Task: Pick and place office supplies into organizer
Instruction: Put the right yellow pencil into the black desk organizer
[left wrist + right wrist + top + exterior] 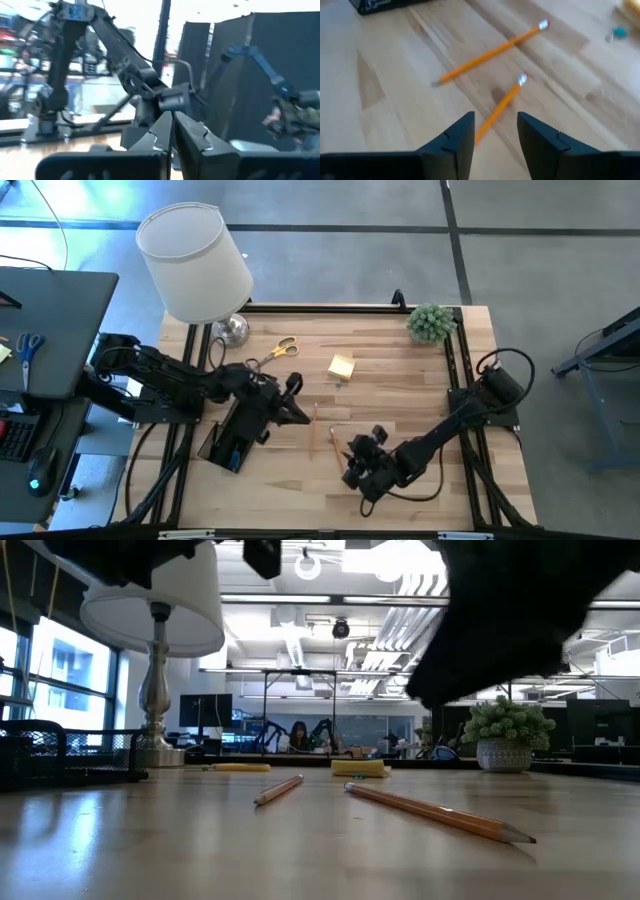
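Wooden surface (400, 380): the right gripper (495, 132) leans low with jaws parted over one pencil (502, 107), gripping nothing; a second pencil (490, 52) lies near. The left gripper (172, 132), jaws clenched empty, stretches out above the organizer (232, 442). No writing is legible.

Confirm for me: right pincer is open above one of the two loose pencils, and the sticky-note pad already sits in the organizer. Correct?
Not quite. The high view shows the yellow sticky-note pad lying on the bare table, apart from the black organizer. The rest holds: the right pincer is open above one of the two pencils.
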